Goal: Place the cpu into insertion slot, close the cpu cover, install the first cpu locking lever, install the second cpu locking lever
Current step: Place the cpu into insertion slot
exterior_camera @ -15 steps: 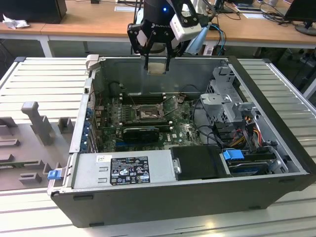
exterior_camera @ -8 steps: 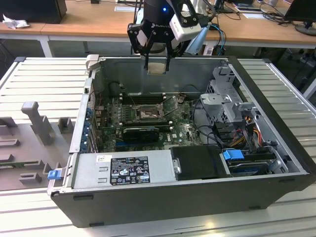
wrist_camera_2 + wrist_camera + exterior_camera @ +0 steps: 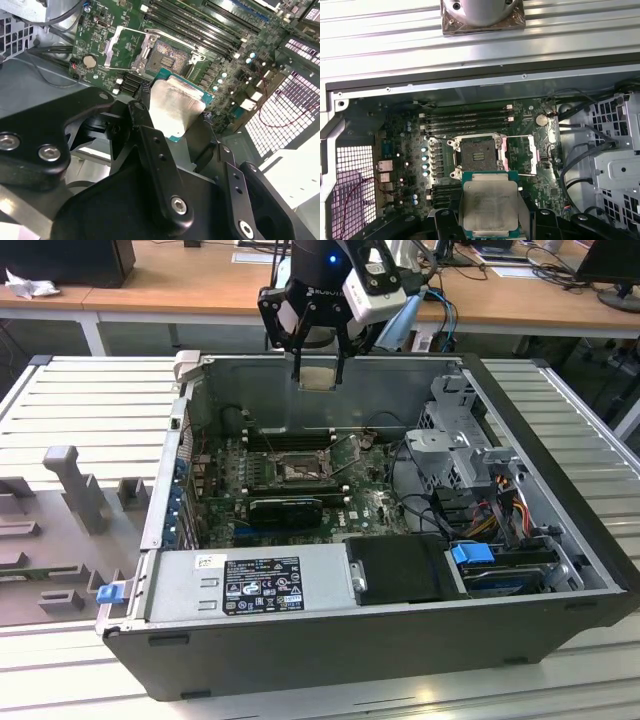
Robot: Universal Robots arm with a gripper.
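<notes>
jaws: closed on cpu, above open computer case | insertion slot: empty | cpu cover: lifted open

cpu silvery square, held aloft; insertion slot dark, empty; cpu cover flipped open beside it.

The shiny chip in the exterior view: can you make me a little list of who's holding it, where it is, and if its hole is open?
cpu: silvery square chip, held up in the air
end effector: shut on the cpu, above the open computer case
insertion slot: empty, dark centre showing
cpu cover: flipped open, lying beside the slot
cpu in slot: not yet
</notes>
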